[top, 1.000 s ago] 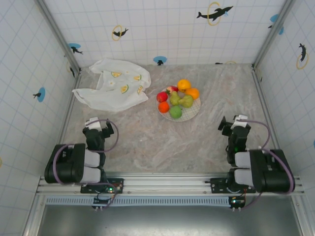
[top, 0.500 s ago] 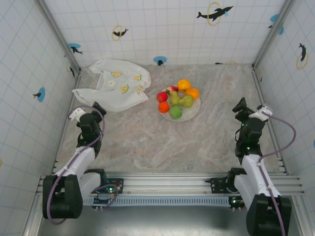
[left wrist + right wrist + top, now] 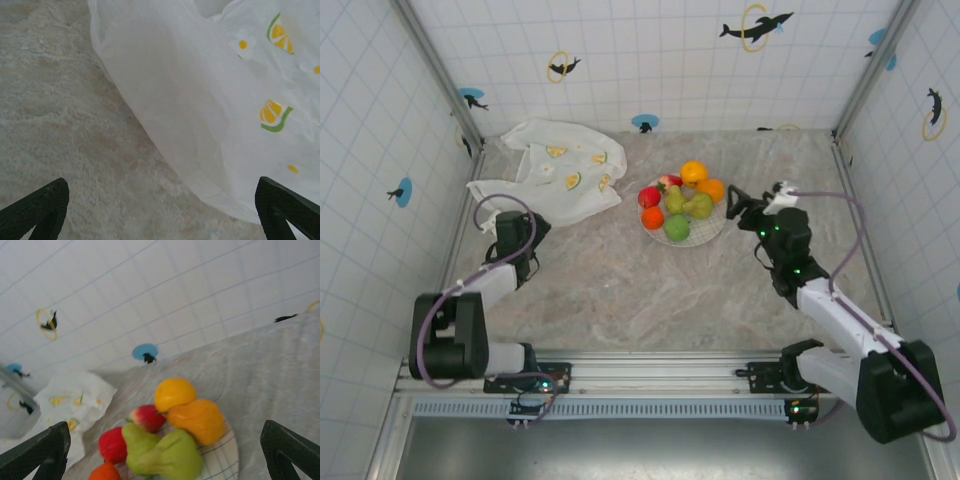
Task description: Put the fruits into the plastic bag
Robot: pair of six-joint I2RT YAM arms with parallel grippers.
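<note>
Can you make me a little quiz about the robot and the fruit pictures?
1. True or false: the fruits sit on the plate, not in the bag.
2. What lies right in front of the left pincer? A the bag, B the plate, C the fruits.
3. Fill in: the right pincer, near the plate, is wide ____.
Key: 1 true; 2 A; 3 open.

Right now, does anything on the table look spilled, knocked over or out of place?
Nothing stands out. The fruits sit piled together on the checked plate, none lying off it. The plastic bag lies crumpled but flat at the far left of the table, apart from the plate.
</note>
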